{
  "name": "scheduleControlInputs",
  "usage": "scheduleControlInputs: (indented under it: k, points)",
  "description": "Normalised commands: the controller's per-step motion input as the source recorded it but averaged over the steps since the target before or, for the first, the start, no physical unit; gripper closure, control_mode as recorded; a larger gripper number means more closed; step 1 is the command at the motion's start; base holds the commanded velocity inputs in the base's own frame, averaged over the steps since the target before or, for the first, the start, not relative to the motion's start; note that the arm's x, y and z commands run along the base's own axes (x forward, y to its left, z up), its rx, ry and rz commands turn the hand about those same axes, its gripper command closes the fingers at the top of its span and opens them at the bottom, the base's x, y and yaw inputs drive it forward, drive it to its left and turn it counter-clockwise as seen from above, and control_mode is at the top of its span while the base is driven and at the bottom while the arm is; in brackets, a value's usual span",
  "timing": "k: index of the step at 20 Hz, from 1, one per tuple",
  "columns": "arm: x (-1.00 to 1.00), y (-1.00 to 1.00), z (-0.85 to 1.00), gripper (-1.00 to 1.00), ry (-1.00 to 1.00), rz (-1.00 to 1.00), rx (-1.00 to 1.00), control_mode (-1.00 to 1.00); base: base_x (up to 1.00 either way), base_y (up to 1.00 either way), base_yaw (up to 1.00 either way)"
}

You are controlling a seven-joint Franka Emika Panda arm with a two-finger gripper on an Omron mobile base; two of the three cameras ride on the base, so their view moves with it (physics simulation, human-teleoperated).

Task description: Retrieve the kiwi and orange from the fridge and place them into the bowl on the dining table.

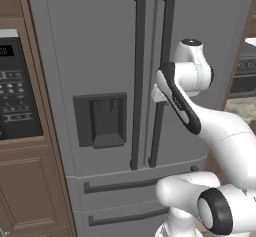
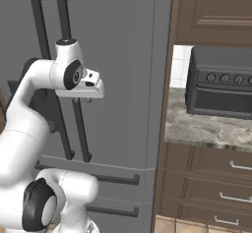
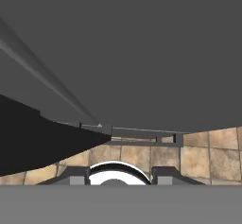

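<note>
Fridge (image 1: 100, 56) is right in front of me with both doors shut, so from what I can see nothing's really done yet: I've got to open it, fetch the kiwi and orange, then carry them to the bowl. Counting things, it's one fridge, two doors, two long dark handles (image 1: 138, 81) and two bottom drawers (image 1: 120, 201). My gripper (image 2: 88, 98) hangs close to the right door, by the handles, holding nothing, and I can't tell how wide its fingers are.

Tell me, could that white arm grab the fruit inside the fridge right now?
Probably not: the fridge has both doors closed, so nothing inside is reachable. The gripper sits by the right door's handle, which would need pulling first.
</note>
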Motion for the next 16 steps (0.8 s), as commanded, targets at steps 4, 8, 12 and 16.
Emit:
scheduleControlInputs:
  k: [4, 8, 12, 16]
  points:
    - [-0.19, 0.00, 0.00, -1.00, 0.00, 0.00, 0.00, -1.00, 0.00, 0.00, 0.00]
    - [-0.54, 0.00, 0.00, -1.00, -0.07, 0.00, 0.00, -1.00, 0.00, 0.00, 0.00]
    - [-0.70, 0.02, 0.00, -1.00, -0.14, 0.00, 0.00, -1.00, 0.00, 0.00, 0.00]
    - [-0.60, 0.04, 0.00, -1.00, -0.15, 0.00, 0.00, -1.00, 0.00, 0.00, 0.00]
